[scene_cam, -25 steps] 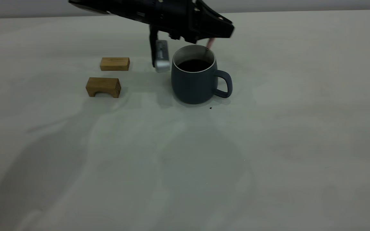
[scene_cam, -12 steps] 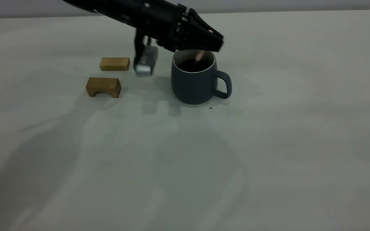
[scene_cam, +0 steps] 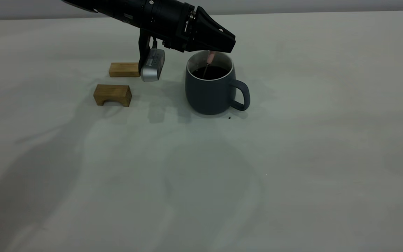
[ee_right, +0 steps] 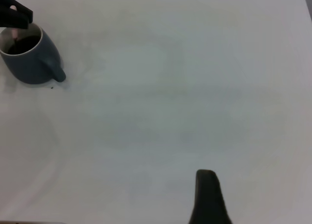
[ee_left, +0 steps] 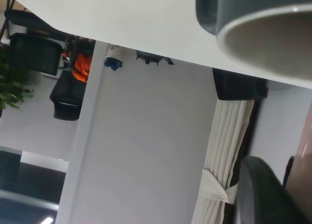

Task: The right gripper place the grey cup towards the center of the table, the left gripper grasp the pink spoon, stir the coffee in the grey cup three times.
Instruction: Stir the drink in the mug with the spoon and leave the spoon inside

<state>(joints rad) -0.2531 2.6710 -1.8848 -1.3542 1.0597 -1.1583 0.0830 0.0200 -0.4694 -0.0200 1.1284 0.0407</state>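
The grey cup point(scene_cam: 208, 89) stands upright on the table point(scene_cam: 292, 157) with dark coffee point(scene_cam: 213, 72) inside and its handle pointing right. My left gripper point(scene_cam: 219, 47) hovers just over the cup's rim, shut on the pink spoon point(scene_cam: 209, 56). The spoon hangs nearly straight down with its metal neck dipped in the coffee. In the left wrist view the cup's rim point(ee_left: 263, 36) sits close by, and one dark finger point(ee_left: 263, 194) shows. The right gripper point(ee_right: 207, 199) hangs over bare table far from the cup point(ee_right: 31, 58).
Two small wooden blocks lie left of the cup, a flat one point(scene_cam: 124, 69) and an arched one point(scene_cam: 112, 95). The left arm's silver camera module point(scene_cam: 151, 65) hangs beside the flat block. A tiny dark speck point(scene_cam: 229, 118) lies by the cup's base.
The left gripper swung left over the cup, carrying the spoon from the far right rim to the middle of the coffee. The cup turned slightly.
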